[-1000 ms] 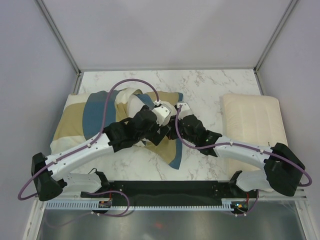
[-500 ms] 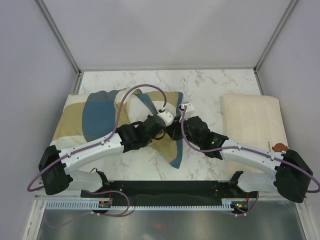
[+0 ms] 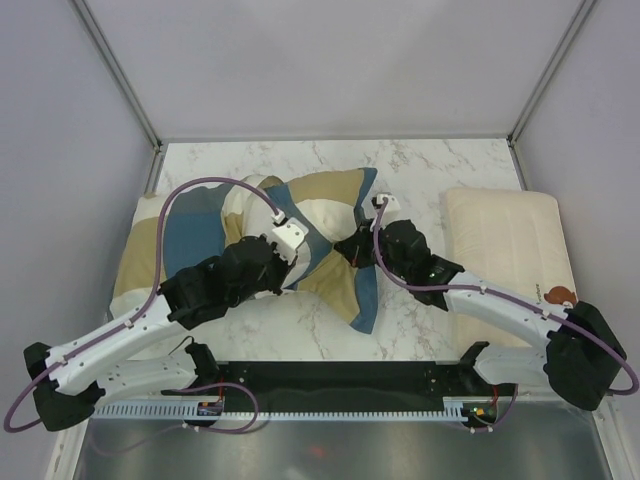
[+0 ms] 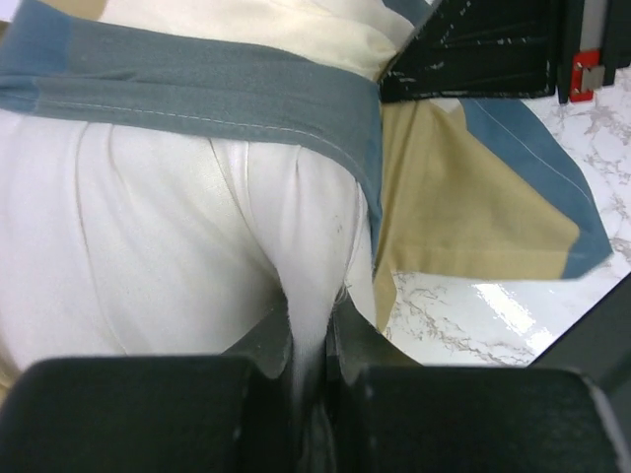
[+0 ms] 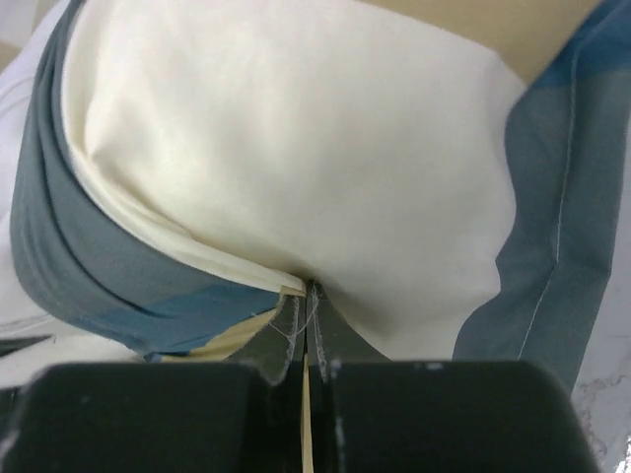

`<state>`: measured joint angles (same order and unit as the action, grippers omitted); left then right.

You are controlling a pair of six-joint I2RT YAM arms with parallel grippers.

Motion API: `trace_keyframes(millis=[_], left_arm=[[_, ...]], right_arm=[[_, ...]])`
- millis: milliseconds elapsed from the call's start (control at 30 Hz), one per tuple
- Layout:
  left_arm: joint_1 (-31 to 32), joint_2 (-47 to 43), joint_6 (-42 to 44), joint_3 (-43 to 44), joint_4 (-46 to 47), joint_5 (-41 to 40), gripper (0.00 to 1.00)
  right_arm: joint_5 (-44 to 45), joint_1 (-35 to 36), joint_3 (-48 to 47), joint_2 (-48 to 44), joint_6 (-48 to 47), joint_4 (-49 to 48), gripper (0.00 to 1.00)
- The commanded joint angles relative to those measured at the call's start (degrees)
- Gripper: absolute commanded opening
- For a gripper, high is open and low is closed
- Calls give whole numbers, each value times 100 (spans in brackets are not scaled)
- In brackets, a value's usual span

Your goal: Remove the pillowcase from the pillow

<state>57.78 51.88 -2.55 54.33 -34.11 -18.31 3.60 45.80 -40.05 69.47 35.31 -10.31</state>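
Pillowcase (image 3: 335, 192) rumpled, blue-tan-cream; white pillow (image 4: 148, 256) showing.

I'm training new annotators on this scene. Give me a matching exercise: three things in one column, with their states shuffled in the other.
Things:
1. left gripper
2. right gripper
3. bear-print pillow

States:
A. lies at the table's right side, held by no gripper
B. shut on the pillow's white fabric
C. shut on the pillowcase's edge

Pairs: 1-B, 2-C, 3-A
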Motion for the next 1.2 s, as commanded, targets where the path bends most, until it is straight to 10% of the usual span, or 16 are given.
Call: trace_keyframes(millis=[0, 567, 833, 1033, 1067, 1167], left_arm=[[-12, -512, -369, 201, -588, 397, 2], [-12, -864, -457, 271, -869, 820, 2], [-12, -617, -519, 114, -764, 820, 2], [-12, -556, -528, 8, -755, 714, 2], [-12, -539, -545, -1, -747, 732, 2], [-12, -451, -580, -36, -738, 846, 2]], right_arm=[[1354, -992, -108, 329, -463, 556, 0], [1012, -2488, -679, 1569, -727, 214, 0], [-742, -2287, -635, 692, -1017, 212, 0], [-1950, -1374, -836, -319, -1000, 476, 66], [-1872, -1163, -898, -364, -1035, 538, 94], [-1583, -390, -1188, -146, -1026, 617, 98]])
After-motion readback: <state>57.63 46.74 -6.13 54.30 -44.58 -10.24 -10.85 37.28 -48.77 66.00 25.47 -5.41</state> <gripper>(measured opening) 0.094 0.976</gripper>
